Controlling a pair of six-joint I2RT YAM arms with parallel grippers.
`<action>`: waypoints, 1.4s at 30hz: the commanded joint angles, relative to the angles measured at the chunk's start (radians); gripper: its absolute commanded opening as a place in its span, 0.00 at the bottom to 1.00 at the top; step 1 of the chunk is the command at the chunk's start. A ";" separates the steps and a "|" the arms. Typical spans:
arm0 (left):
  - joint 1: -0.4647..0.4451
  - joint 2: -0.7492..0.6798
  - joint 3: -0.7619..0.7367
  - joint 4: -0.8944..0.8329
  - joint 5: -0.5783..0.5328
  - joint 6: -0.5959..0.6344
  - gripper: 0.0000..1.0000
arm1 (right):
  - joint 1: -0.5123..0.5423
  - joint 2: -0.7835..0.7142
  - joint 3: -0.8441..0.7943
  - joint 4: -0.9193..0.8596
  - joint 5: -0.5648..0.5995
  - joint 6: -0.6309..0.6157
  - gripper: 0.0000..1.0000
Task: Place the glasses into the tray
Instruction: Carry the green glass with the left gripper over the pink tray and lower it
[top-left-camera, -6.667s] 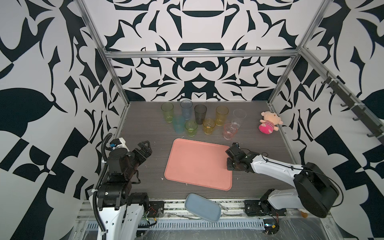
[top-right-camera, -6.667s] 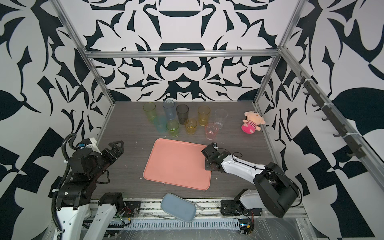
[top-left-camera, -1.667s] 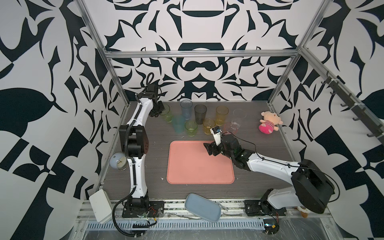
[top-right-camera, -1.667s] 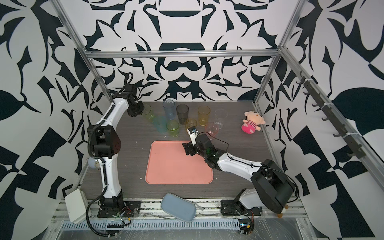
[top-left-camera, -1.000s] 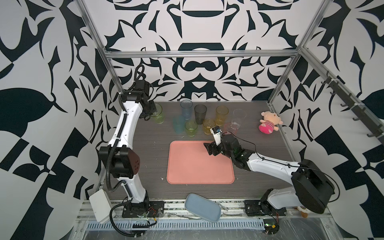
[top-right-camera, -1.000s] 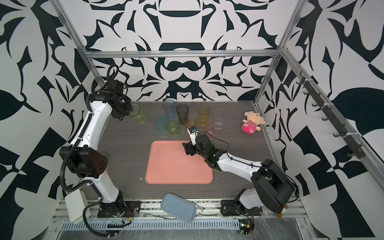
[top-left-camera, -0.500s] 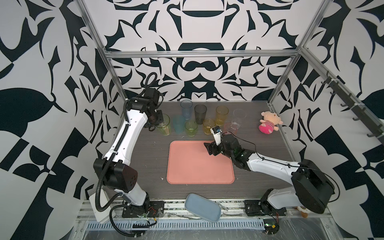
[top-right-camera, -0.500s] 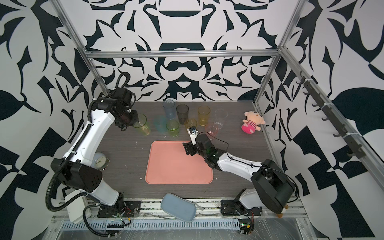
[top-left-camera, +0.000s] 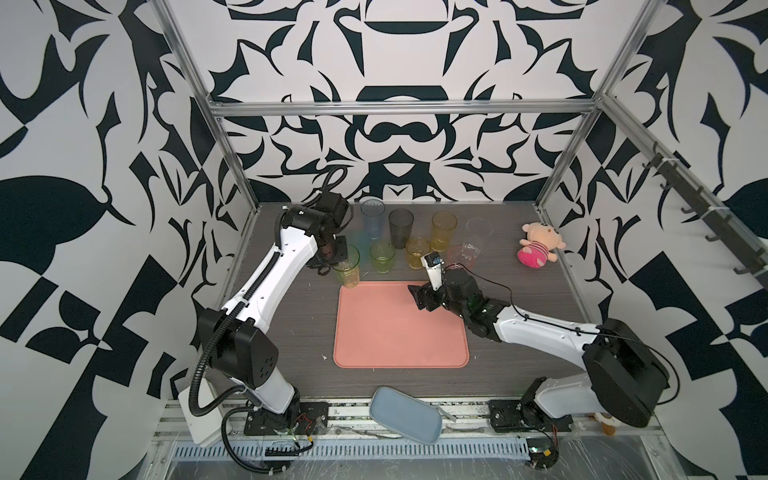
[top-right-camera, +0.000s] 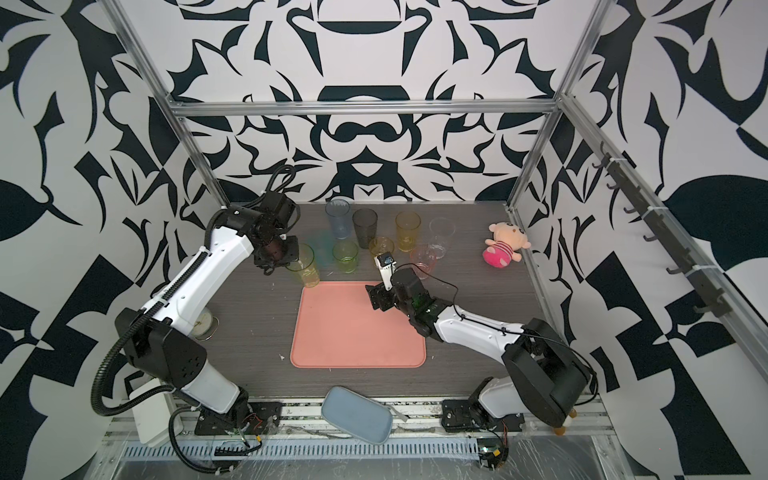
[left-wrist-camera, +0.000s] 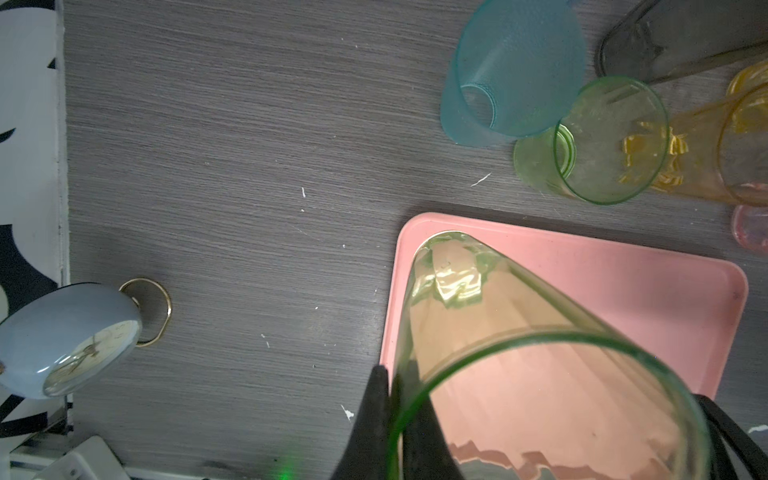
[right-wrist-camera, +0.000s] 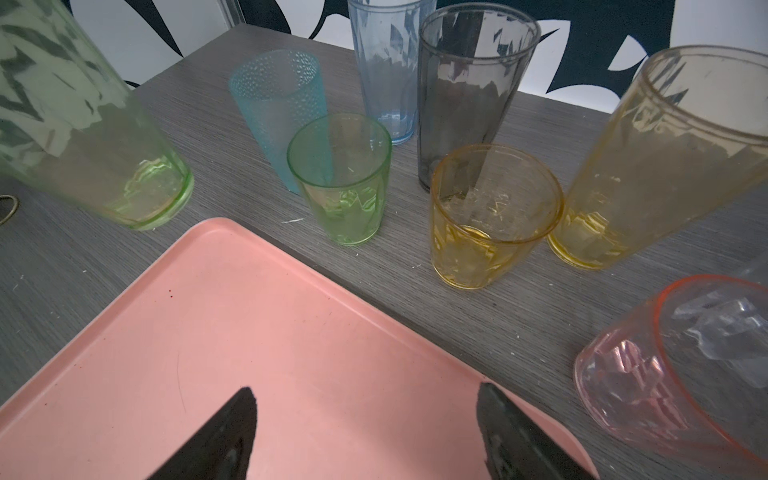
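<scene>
By the tray (top-left-camera: 399, 332), tall see-through yellow-green tumbler (top-left-camera: 349, 272)

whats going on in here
The left claw is shut on the rim of a tall yellow-green glass, holding it by the far left corner of the tray. The right claw hangs open above the tray's far edge, holding nothing. No glass is in the tray yet; the other eight glasses stand on the table behind it.

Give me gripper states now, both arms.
Left gripper: shut on the yellow-green glass, pinching its rim.
Right gripper: open, empty, above the tray.
</scene>
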 joint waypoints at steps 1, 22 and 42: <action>-0.016 -0.015 -0.025 0.012 -0.002 -0.040 0.00 | 0.006 -0.014 0.038 0.014 0.016 0.001 0.86; -0.051 0.074 -0.103 0.066 0.013 -0.078 0.00 | 0.006 0.005 0.053 0.000 0.013 0.006 0.86; -0.061 0.148 -0.113 0.070 0.002 -0.096 0.00 | 0.006 0.019 0.063 -0.010 0.012 0.007 0.86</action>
